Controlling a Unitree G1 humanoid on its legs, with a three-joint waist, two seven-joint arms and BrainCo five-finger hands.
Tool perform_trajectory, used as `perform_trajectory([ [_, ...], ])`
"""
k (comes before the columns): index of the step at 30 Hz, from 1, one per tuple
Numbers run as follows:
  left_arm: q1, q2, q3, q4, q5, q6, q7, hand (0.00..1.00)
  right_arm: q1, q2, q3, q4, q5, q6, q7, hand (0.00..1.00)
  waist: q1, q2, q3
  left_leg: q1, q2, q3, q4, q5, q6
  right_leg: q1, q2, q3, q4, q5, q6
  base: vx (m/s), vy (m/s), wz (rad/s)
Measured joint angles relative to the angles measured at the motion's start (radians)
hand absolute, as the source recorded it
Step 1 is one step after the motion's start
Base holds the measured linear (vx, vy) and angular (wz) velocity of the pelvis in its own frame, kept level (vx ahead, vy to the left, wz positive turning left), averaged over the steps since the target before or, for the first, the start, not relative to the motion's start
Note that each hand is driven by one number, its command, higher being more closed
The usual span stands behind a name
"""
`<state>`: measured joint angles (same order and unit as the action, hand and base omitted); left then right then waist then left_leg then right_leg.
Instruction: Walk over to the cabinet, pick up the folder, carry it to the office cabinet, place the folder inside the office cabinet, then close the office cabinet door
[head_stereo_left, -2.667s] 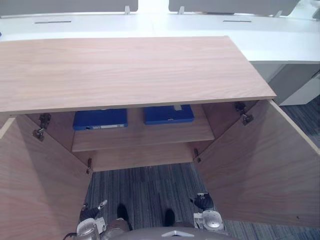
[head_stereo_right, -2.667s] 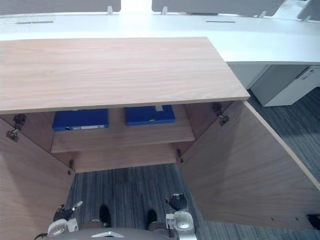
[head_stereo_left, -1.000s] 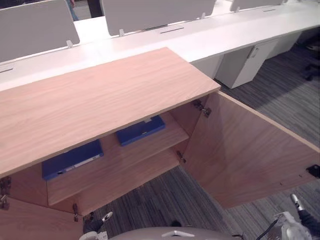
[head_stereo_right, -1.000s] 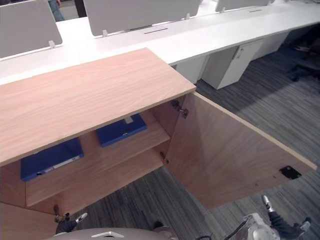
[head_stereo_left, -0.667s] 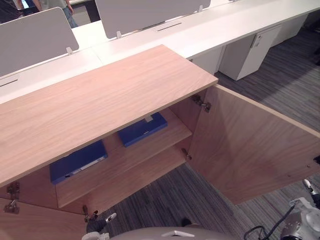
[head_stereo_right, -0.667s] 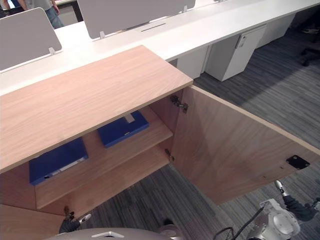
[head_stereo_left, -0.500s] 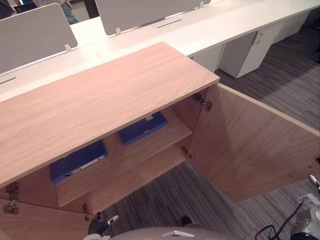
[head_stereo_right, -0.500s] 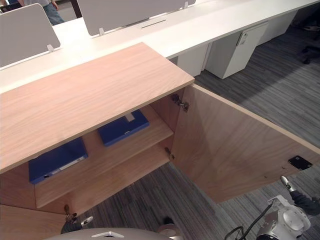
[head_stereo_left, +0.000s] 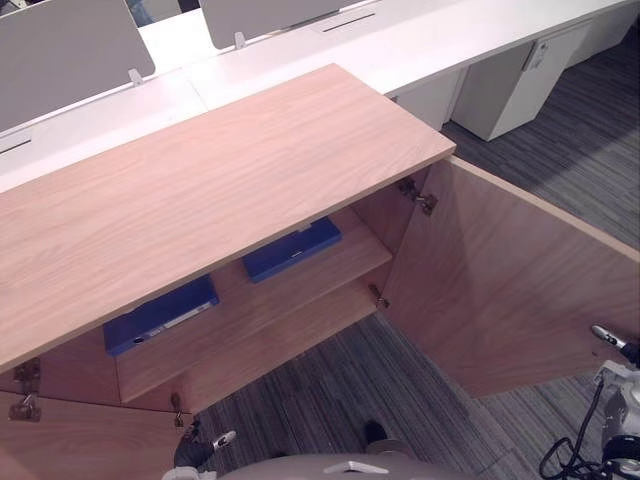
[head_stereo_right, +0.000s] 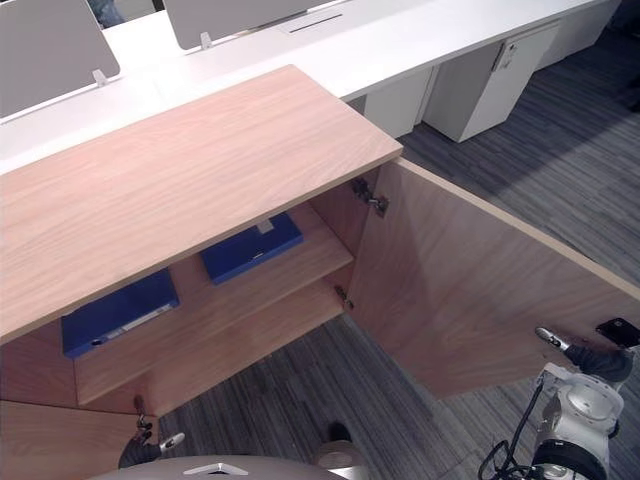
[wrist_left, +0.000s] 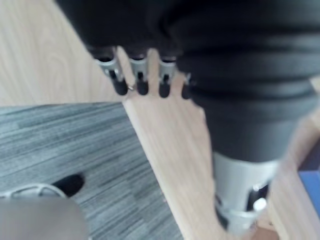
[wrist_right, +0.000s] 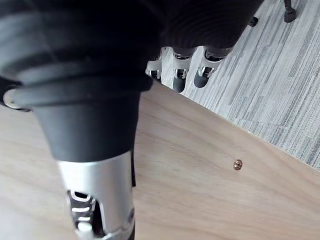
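Grey carpet (head_stereo_left: 330, 395) fronts the wood office cabinet (head_stereo_left: 200, 190), both doors swung wide. Vs 0.5 s ago the whole view has shifted, so cam moved; right hand (head_stereo_right: 590, 362) sits higher now, by the right door (head_stereo_right: 470, 280) outer edge, fingers (wrist_right: 180, 80) straight, holding nothing. Left hand (head_stereo_left: 195, 452) low near left door (head_stereo_left: 60, 440), fingers (wrist_left: 141, 82) relaxed, empty. Left folder (head_stereo_left: 160, 315) & right folder (head_stereo_left: 292, 249) lie flat on upper shelf (head_stereo_left: 330, 272), apart, long axes along shelf, spines to the open front
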<state>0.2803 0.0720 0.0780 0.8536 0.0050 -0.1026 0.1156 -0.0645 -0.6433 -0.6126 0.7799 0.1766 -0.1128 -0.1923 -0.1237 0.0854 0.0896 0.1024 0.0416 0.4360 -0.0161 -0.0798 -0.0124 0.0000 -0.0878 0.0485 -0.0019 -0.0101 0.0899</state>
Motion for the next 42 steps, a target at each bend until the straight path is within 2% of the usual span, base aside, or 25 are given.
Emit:
perform_trajectory([
  [5, 0.0, 0.0, -0.002, -0.007, 0.005, -0.006, -0.016, 0.0, 0.002, -0.006, 0.055, 0.02, -0.028, 0.009, 0.003, 0.0, -0.016, -0.003, 0.002, 0.0, -0.004, -0.01, 0.0, 0.003, 0.005, 0.002, -0.004, -0.008, 0.001, 0.0, 0.0, -0.05, -0.026, 0.04],
  [10, -0.002, 0.002, -0.002, -0.012, 0.02, -0.007, -0.017, 0.0, 0.013, -0.006, 0.071, 0.015, -0.051, 0.009, 0.001, 0.0, -0.018, -0.011, 0.007, 0.0, -0.011, -0.026, -0.001, 0.007, 0.011, 0.007, -0.011, -0.017, 0.001, 0.001, 0.003, -0.05, -0.02, 0.06],
  [14, -0.001, 0.01, -0.001, -0.015, 0.033, -0.007, -0.018, 0.0, 0.084, 0.005, 0.1, -0.082, -0.09, 0.013, -0.002, 0.0, -0.019, -0.024, 0.016, 0.0, -0.013, -0.027, -0.003, 0.011, 0.016, 0.007, -0.013, -0.019, -0.002, 0.003, 0.007, -0.05, -0.019, 0.0],
  [22, -0.008, 0.022, -0.002, -0.017, 0.077, -0.006, -0.021, 0.0, 0.197, 0.13, 0.109, -0.307, -0.108, 0.012, -0.01, 0.0, -0.044, -0.039, 0.018, 0.0, -0.013, -0.024, -0.005, 0.017, 0.018, 0.008, -0.011, -0.016, -0.011, 0.017, 0.012, -0.05, -0.03, -0.03],
  [28, -0.027, 0.031, -0.004, -0.017, 0.088, -0.006, -0.021, 0.0, 0.299, 0.246, 0.187, -0.456, -0.129, 0.012, -0.034, 0.0, -0.044, -0.071, 0.013, 0.004, -0.01, -0.02, -0.013, 0.034, 0.017, 0.007, -0.005, -0.001, -0.043, 0.048, 0.01, -0.09, -0.039, -0.12],
  [33, -0.034, 0.034, -0.005, -0.013, 0.097, 0.004, -0.021, 0.0, 0.382, 0.322, 0.306, -0.555, -0.146, 0.01, -0.031, 0.0, -0.036, -0.107, 0.006, 0.012, -0.01, -0.022, -0.05, 0.057, 0.004, -0.01, 0.002, -0.01, -0.059, 0.069, -0.007, -0.15, -0.056, -0.25],
  [35, -0.045, 0.036, -0.007, -0.006, 0.099, 0.006, -0.019, 0.0, 0.428, 0.344, 0.386, -0.613, -0.149, 0.002, -0.024, 0.0, -0.015, -0.107, 0.005, 0.021, -0.006, -0.028, -0.067, 0.059, 0.003, -0.021, 0.005, -0.027, -0.053, 0.077, -0.013, -0.13, -0.051, -0.63],
  [38, -0.075, 0.035, -0.015, 0.014, 0.117, 0.01, -0.018, 0.0, 0.485, 0.388, 0.482, -0.655, -0.153, -0.017, 0.013, 0.0, -0.014, -0.107, 0.005, 0.015, 0.007, -0.036, -0.068, 0.064, -0.003, -0.03, 0.015, -0.032, -0.052, 0.076, -0.013, -0.08, -0.06, -0.39],
  [42, -0.1, 0.023, -0.024, 0.033, 0.118, 0.016, -0.016, 0.0, 0.537, 0.442, 0.634, -0.643, -0.169, -0.015, 0.063, 0.0, -0.013, -0.107, 0.005, 0.012, 0.02, -0.08, -0.069, 0.078, -0.013, -0.037, 0.031, -0.052, -0.037, 0.077, -0.013, -0.03, -0.073, 0.0],
])
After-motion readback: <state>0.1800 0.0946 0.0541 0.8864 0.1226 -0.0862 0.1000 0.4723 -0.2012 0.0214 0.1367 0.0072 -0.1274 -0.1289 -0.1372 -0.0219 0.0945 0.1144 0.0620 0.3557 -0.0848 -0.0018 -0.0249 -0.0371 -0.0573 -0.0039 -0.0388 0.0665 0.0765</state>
